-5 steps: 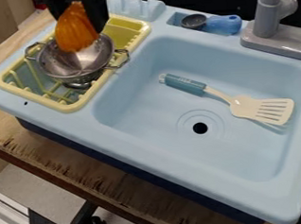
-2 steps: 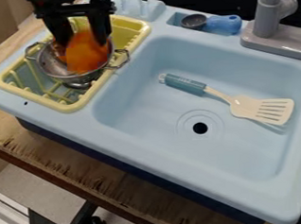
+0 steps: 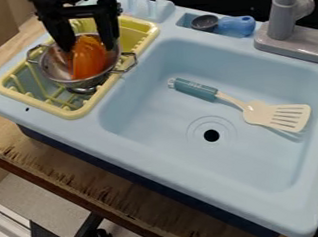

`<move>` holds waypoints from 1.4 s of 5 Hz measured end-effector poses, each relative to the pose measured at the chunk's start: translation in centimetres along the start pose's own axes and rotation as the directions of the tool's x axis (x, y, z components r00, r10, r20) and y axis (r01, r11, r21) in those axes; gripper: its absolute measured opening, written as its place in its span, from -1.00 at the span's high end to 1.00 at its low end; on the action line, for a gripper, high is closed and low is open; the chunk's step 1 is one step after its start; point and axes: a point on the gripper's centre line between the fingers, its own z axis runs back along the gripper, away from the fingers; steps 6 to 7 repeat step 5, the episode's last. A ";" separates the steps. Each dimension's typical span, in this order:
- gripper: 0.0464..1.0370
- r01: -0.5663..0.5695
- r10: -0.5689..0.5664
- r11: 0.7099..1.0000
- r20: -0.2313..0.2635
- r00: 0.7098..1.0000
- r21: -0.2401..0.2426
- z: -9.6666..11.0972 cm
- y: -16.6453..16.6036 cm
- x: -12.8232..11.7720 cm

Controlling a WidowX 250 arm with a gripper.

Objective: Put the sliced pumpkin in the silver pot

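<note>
The black gripper [image 3: 89, 47] hangs at the upper left over the silver pot, its two fingers spread apart, so it is open. Between and just below the fingertips, the orange sliced pumpkin [image 3: 88, 60] lies inside the silver pot [image 3: 54, 65]. That pot is a two-handled metal bowl standing in the yellow dish rack. Part of the pot's far rim is hidden behind the gripper.
The yellow dish rack [image 3: 76, 113] sits left of the blue sink [image 3: 161, 110]. A white spatula with a teal handle [image 3: 195, 88] lies in the basin. The grey faucet [image 3: 284, 29] stands at the back right, near a dark scoop [image 3: 205, 22].
The gripper has come down toward the pot and its fingers have opened. The pumpkin, held between them above the pot earlier, has been let go and dropped into it.
</note>
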 end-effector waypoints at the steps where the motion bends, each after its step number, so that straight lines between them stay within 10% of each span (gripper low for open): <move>1: -0.92 -0.003 0.003 1.000 -0.033 0.999 -0.012 0.0 -1.4 -0.5; 4: -0.92 0.032 -0.032 0.999 0.107 0.994 0.001 2.4 -11.3 -1.9; 7: -0.92 0.091 -0.094 0.995 0.070 0.993 0.047 0.8 -15.3 -3.1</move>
